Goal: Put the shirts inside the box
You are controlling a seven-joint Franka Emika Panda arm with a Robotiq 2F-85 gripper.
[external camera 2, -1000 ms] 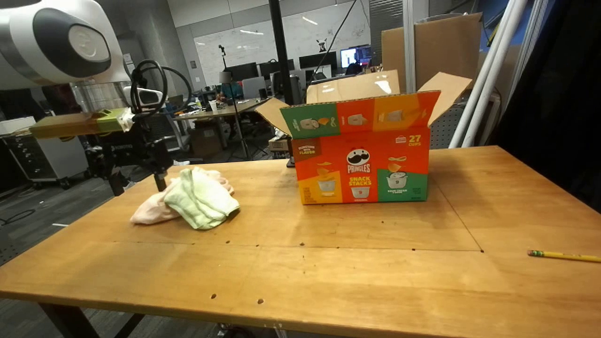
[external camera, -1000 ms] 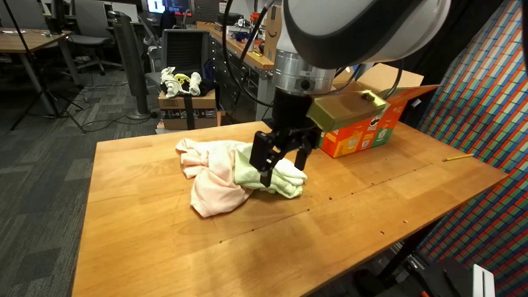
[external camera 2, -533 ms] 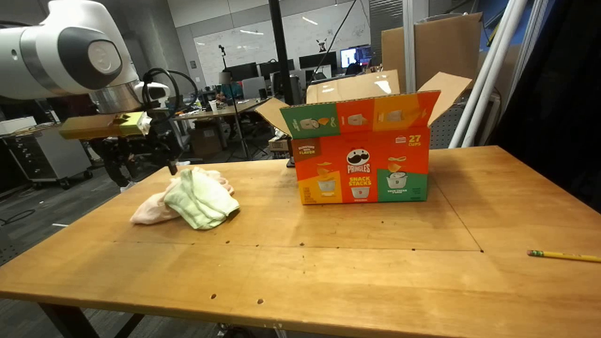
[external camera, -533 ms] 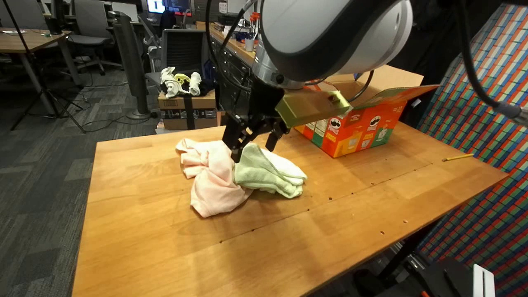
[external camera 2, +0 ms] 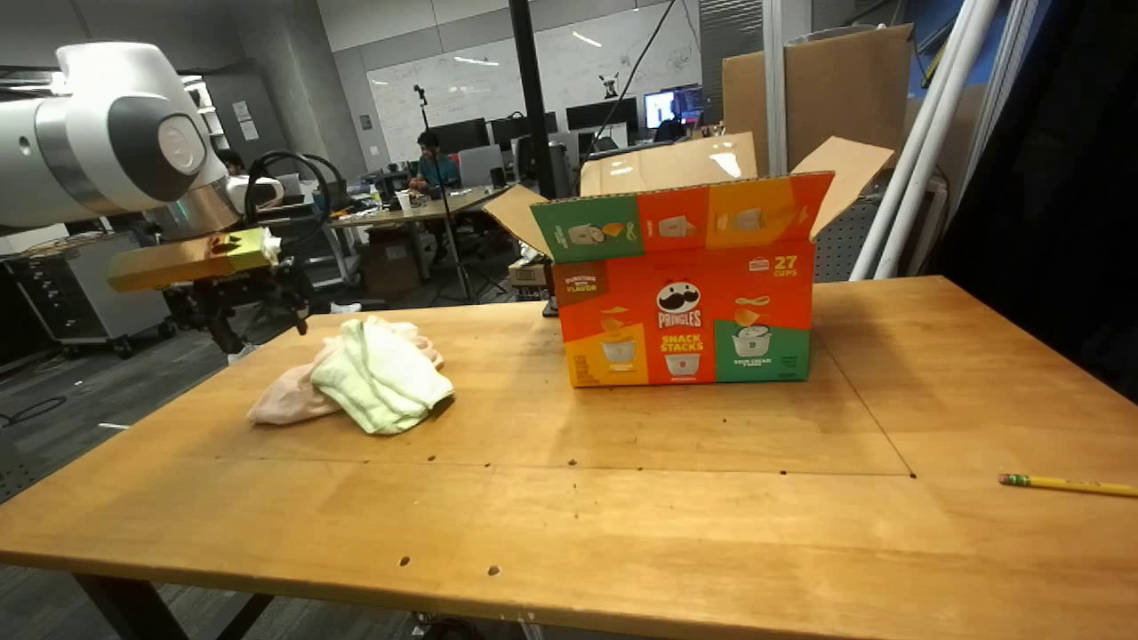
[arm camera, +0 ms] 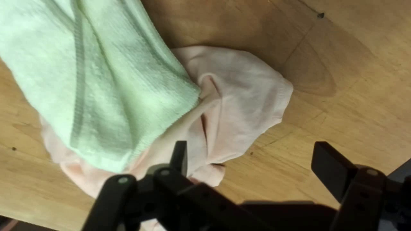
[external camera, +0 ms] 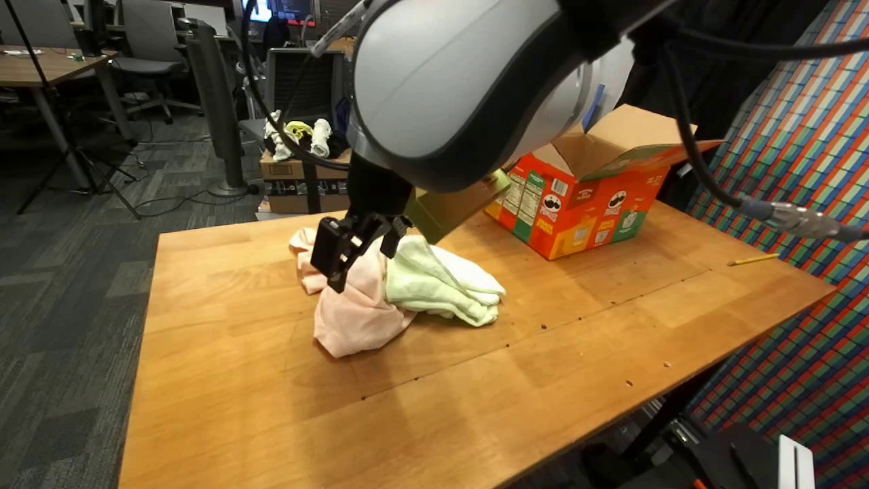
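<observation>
The pick-up step is apparently being worked on: the fingers (arm camera: 334,170) are being held wide apart, and no cloth is being gripped between them. The pink shirt (arm camera: 234,102) is lying crumpled on the worktop (external camera 2: 676,533), and the green cloth (external camera 2: 382,373) is lying folded over part of it; neither is being contained by the box (external camera 2: 685,302), which is standing upright well apart from them with its flaps (external camera 2: 849,173) spread. In the wrist view, one finger is overlapping the pink shirt while its opposite is overlapping the worktop, so the pink shirt is probably being targeted. For the next move, centring of the fingers over a fold is being called for, then descent and closure; because the pink shirt is being covered in part, a drag of both pieces is being risked. Finger height above the cloth is not being made clear. The extent of the pink shirt beneath the green cloth is being hidden, and in an exterior view more of it is being masked by the fingers. The green cloth is being cut off at the top left of the wrist view, and whether the adjoining white area (external camera: 472,273) is belonging to it is not being settled. The box's floor is not being shown, so its contents are not being verified.
</observation>
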